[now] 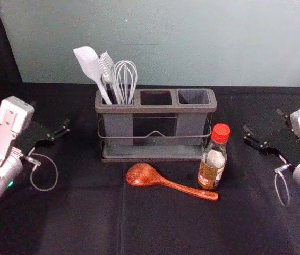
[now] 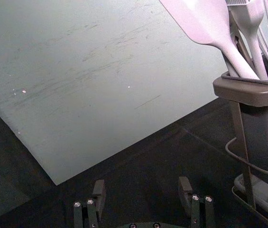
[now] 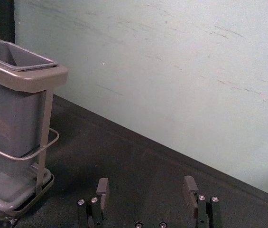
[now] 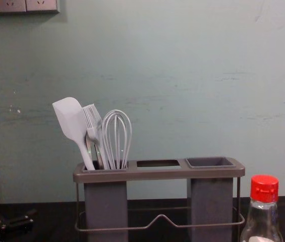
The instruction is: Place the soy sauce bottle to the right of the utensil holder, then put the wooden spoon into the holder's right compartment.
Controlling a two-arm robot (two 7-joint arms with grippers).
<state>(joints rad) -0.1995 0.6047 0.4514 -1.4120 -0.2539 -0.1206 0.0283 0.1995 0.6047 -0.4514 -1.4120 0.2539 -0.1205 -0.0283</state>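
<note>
status: neither step done, i judge. soy sauce bottle point(image 1: 211, 169) upright at 4 o'clock from utensil holder point(image 1: 155, 109); wants 3. wooden spoon point(image 1: 143, 175) flat at 6; right compartment point(image 1: 191, 122) unfilled. left gripper point(image 2: 142, 186) at 9, right gripper point(image 3: 146, 185) at 3, both spread, grasping nothing.

Utensil holder point(image 1: 155, 109): one; compartments, three. Spatula point(image 1: 89, 64): one. Brush point(image 1: 108, 74): one. Whisk point(image 1: 125, 94): one. Metal utensils point(image 2: 242, 46) behind the brush: count unclear. Soy sauce bottle point(image 1: 211, 169): one. Wooden spoon point(image 1: 142, 175): one. Pincers: two, left pincer point(image 1: 50, 115), right pincer point(image 1: 264, 121). Desk point(image 1: 86, 223): one.
</note>
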